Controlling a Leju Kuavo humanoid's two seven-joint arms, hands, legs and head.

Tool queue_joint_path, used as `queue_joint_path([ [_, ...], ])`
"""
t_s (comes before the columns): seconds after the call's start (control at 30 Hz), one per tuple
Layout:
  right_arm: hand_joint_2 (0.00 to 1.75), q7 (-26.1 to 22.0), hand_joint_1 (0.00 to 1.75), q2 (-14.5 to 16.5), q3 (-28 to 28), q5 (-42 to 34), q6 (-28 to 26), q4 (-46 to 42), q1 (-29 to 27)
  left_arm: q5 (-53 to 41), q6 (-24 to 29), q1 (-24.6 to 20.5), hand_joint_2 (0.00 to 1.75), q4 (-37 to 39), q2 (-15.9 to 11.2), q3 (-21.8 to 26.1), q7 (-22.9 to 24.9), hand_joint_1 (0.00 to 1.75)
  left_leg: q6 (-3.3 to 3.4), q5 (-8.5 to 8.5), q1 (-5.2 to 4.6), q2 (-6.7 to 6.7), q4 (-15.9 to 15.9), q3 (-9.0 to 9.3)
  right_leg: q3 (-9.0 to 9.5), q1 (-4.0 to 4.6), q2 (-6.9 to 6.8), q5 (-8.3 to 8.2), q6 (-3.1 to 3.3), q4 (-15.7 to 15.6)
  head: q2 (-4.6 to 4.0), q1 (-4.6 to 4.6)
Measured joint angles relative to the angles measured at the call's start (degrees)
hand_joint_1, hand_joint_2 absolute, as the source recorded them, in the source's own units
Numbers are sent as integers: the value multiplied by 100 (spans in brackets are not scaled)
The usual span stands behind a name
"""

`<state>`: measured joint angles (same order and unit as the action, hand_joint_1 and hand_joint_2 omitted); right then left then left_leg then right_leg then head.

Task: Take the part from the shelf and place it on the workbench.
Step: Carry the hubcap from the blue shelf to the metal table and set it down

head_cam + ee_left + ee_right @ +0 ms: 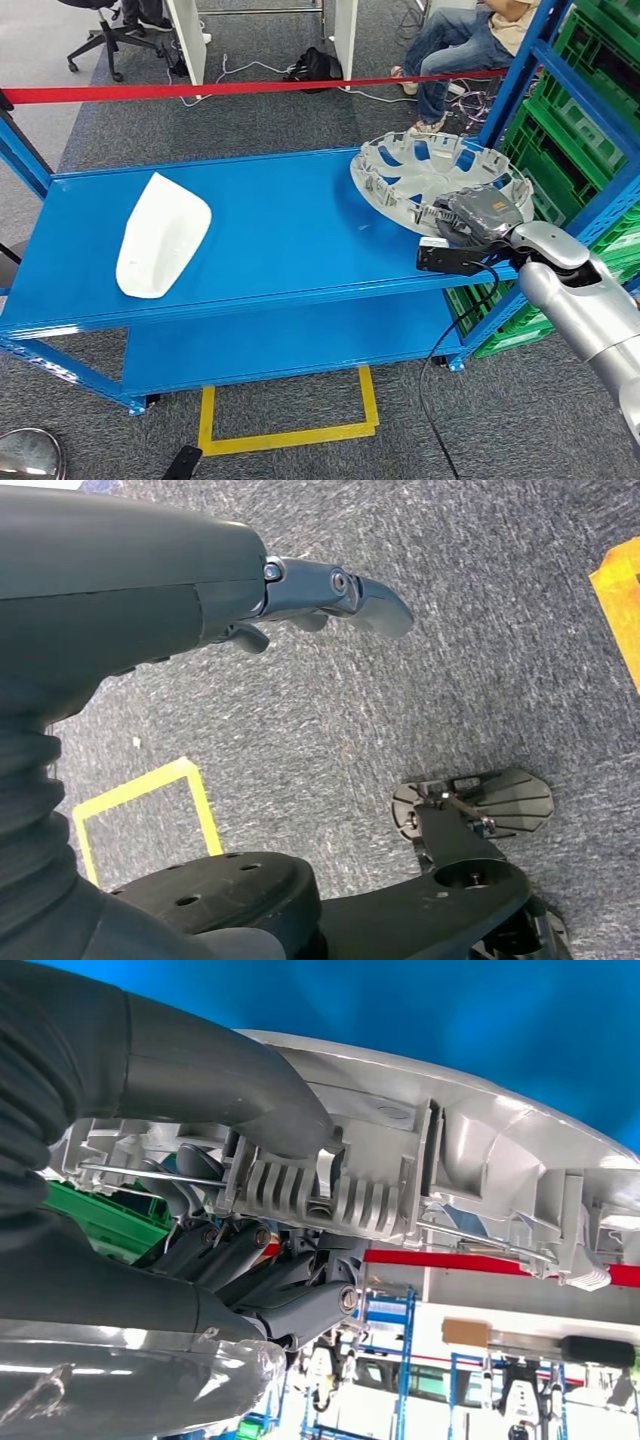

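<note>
A blue metal shelf [256, 225] stood on grey carpet, with a red barrier tape [226, 90] stretched behind it. At the shelf's right end lay a silver-grey wheel cover [423, 175], ribbed side up, its near edge tilted slightly off the surface. The robot's right hand [483, 215] gripped that near rim; in the right wrist view the thick thumb [249, 1090] pressed one face of the wheel cover [453, 1170] while the darker fingers [249, 1260] curled against the other. A white curved shell part [162, 235] rested on the shelf's left half, well apart. The left hand [332, 595] hung over the carpet, fingers loosely extended, holding nothing. Green crates [589, 80] filled a rack to the right, and a seated person [460, 40] was beyond the tape.
</note>
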<state>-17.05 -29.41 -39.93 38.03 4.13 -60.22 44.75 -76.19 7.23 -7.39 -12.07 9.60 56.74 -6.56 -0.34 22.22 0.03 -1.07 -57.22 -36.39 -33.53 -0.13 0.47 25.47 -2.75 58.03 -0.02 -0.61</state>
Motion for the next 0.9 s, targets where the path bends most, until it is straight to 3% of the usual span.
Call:
queue_joint_path([
  [0.9, 175, -48, 175, -44, 601, 245, -589, -584, -402, -17, 2, -14, 175, 0, 3, 0, 0, 0, 0, 1, 0, 0, 0, -2, 0, 0, -1, 0, 0, 0, 0, 1],
])
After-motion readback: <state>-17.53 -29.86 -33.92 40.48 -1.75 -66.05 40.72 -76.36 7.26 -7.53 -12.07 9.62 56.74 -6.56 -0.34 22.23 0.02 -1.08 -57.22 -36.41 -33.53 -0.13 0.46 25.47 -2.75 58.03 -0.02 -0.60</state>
